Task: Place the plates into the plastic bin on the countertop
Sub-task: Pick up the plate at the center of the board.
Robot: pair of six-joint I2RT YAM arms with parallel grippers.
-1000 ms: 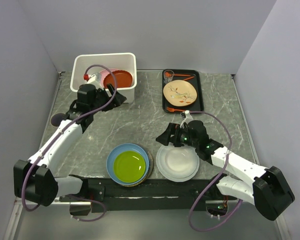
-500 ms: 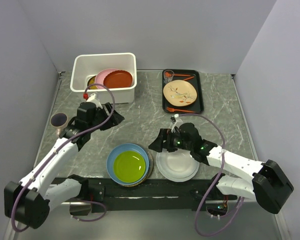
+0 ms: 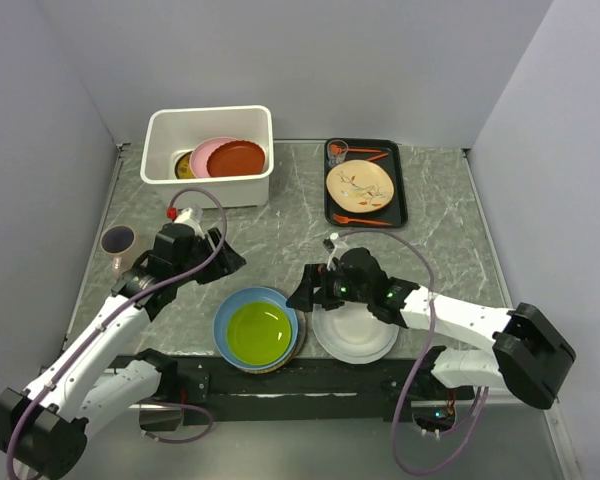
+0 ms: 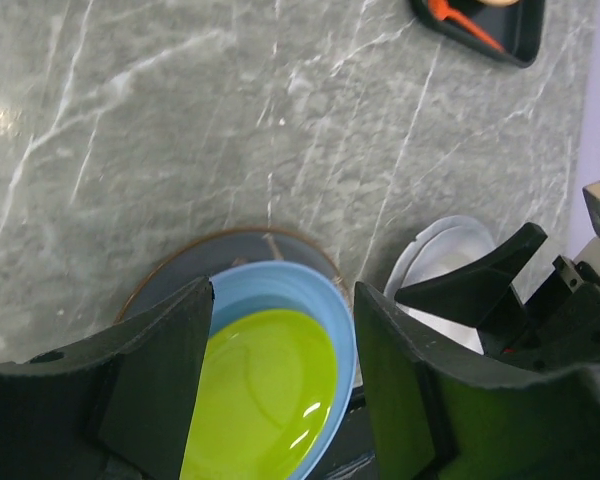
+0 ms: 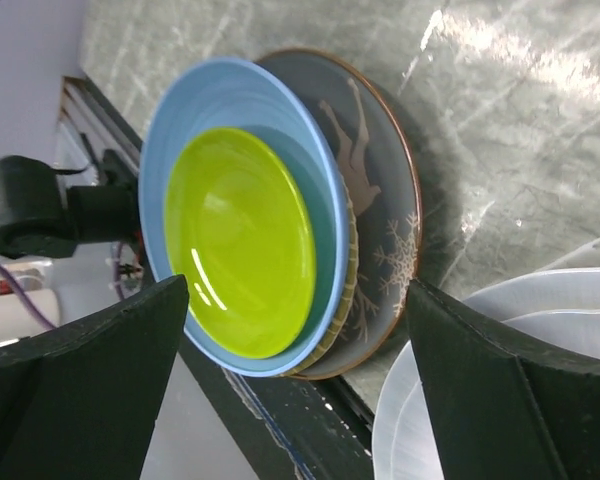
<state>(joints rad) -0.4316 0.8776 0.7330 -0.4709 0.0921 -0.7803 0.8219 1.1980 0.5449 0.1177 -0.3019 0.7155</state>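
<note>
The white plastic bin (image 3: 158,140) stands at the back left and holds a pink plate (image 3: 209,154), a red-brown plate (image 3: 242,157) and a gold-patterned brown plate (image 3: 184,166). At the front a lime green plate (image 3: 258,332) lies in a blue plate (image 3: 230,318) on a dark deer plate (image 5: 380,200). White plates (image 3: 358,332) lie to their right. My left gripper (image 3: 225,262) is open and empty, just behind the stack, which shows between its fingers (image 4: 283,295). My right gripper (image 3: 300,295) is open and empty, between the stack and the white plates (image 5: 298,288).
A black tray (image 3: 397,190) at the back right holds a peach flower plate (image 3: 359,183) and orange cutlery. A small cup (image 3: 117,240) stands by the left wall. Walls close the counter on three sides. A black rail runs along the front edge.
My left gripper has drawn back from the bin toward the front stack. My right gripper has moved left from over the white plates toward the stack.
</note>
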